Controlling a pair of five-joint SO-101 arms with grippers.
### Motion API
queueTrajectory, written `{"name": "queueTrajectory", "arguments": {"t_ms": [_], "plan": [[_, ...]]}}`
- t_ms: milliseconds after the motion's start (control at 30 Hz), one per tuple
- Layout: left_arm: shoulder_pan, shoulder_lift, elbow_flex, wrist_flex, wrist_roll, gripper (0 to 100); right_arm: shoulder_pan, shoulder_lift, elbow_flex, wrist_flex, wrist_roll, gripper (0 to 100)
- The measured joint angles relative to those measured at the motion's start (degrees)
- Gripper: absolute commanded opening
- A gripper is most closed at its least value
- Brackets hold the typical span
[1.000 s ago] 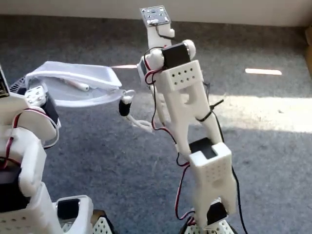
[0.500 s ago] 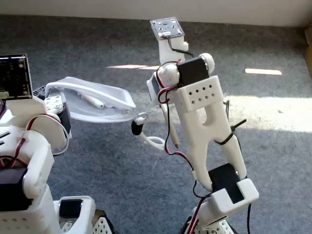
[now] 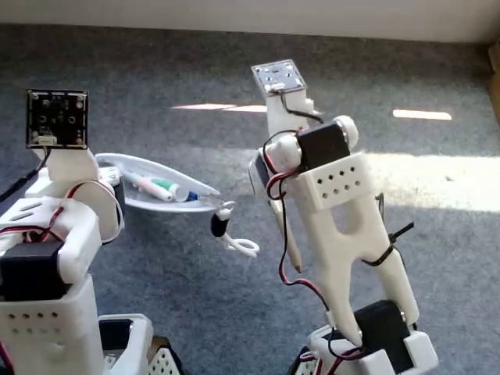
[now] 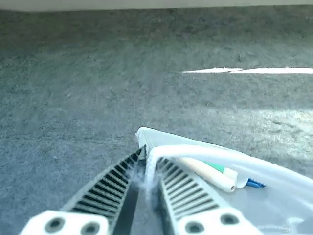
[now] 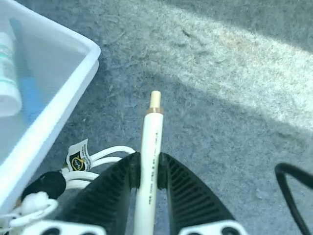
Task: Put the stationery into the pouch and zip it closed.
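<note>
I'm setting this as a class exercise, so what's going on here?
The left gripper is shut on the rim of a translucent white plastic pouch, holding it open. A white-and-green stick already lies inside. The right gripper holds a white pen beside the pouch, not yet in.

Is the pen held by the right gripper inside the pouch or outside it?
Outside: the white, tan-tipped pen is clamped in the right gripper over grey carpet, beside the translucent white pouch.
</note>
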Motion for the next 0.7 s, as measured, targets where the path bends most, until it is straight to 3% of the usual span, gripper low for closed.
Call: {"name": "queueTrajectory", "arguments": {"t_ms": [467, 700], "plan": [[-2.37, -1.14, 10.20, -4.75, -0.35, 1, 0.00, -1.76, 29.27, -23.56, 0.18, 0.5], [-3.87, -1.14, 10.46, -5.01, -0.35, 1, 0.00, -1.76, 40.00, -30.77, 4.57, 0.5]]}}
